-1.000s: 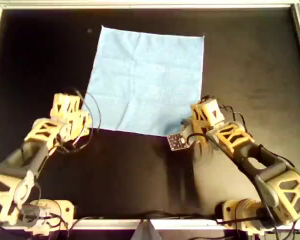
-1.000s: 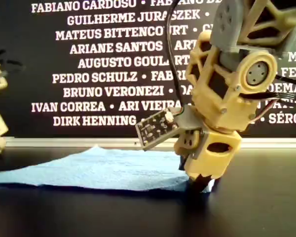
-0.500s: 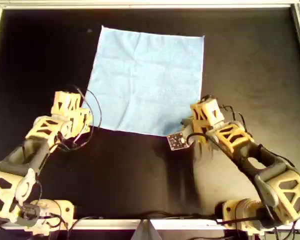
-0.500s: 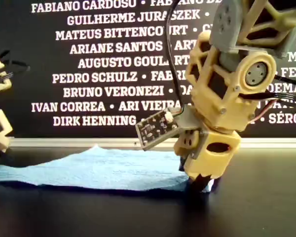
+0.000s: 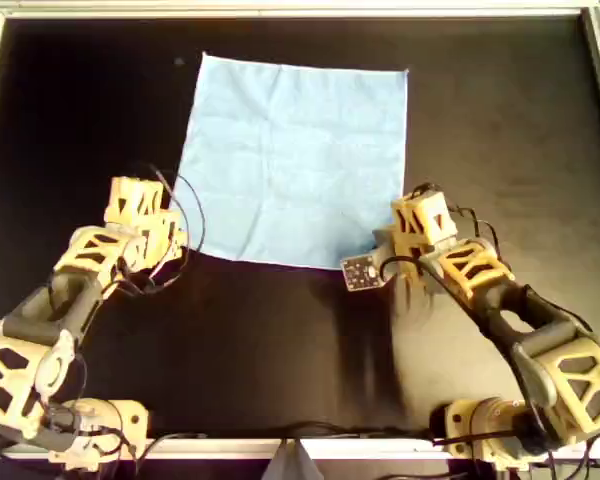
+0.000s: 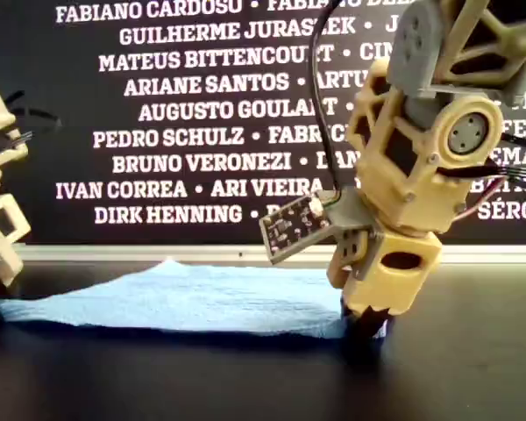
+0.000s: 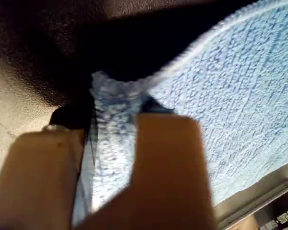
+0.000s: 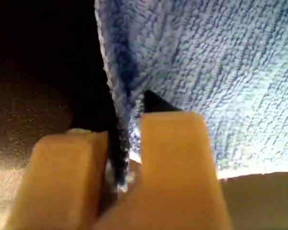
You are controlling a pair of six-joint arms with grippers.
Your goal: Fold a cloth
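Cloth (image 5: 295,160) lies on the black table (image 5: 280,340) — my first gripper (image 7: 113,143) and my second gripper (image 8: 122,143) each pinch an edge.

demo or lab stand, black tabletop (image 5: 280,340) with metal rim (image 5: 280,10), wall of printed names (image 6: 175,114)

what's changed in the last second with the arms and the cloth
Both arms shifted a little. In the overhead view, the arm on the right slid slightly right and up along the near edge of the cloth; the one on the left closed in on the cloth's near-left corner. The near edge pulled back slightly; the rest of the cloth stayed flat. Now my first gripper and my second gripper each pinch cloth.
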